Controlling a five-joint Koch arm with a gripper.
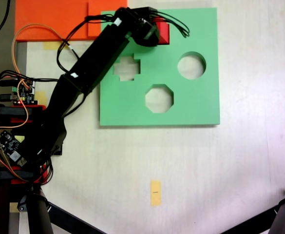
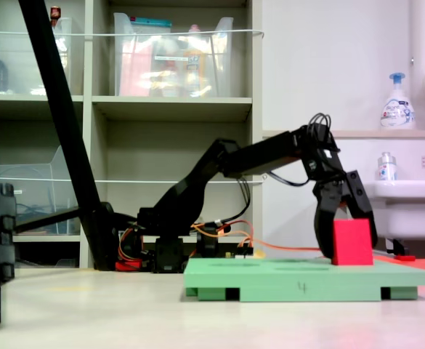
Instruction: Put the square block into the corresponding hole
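Red cube (image 2: pixel 352 242) stands on the green board (image 2: pixel 285 276), jaws astride.

Square block (image 2: pixel 352 242): bright red foam cube, upright, standing proud on top of the green board near the second exterior view's right end. In the first exterior view it sits at the board's upper edge. Corresponding hole: not visible, probably covered by the cube and the arm.
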